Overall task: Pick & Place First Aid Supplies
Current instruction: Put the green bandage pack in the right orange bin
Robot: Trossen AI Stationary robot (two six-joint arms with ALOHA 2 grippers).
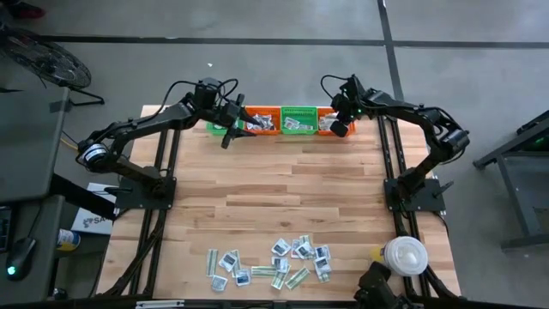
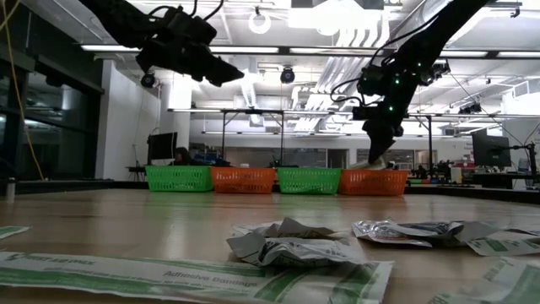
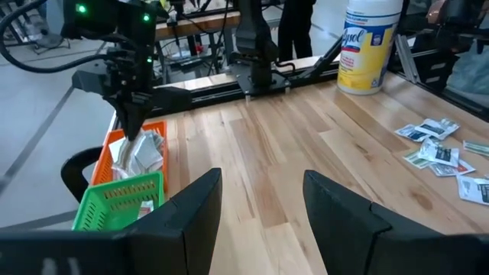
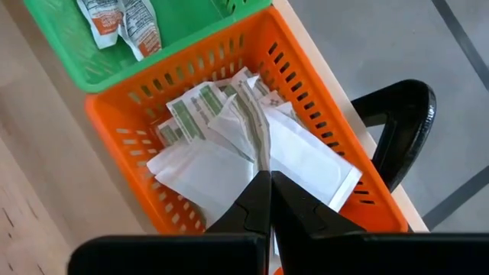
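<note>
Nearby, white container (image 1: 404, 256), scattered packets (image 1: 273, 264)

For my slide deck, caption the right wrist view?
Right gripper shut on a white packet above the packet-filled orange basket.

Bare table (image 1: 292, 193) lies open between the far baskets (image 1: 298, 120) and the near scattered packets (image 1: 274, 264).
</note>
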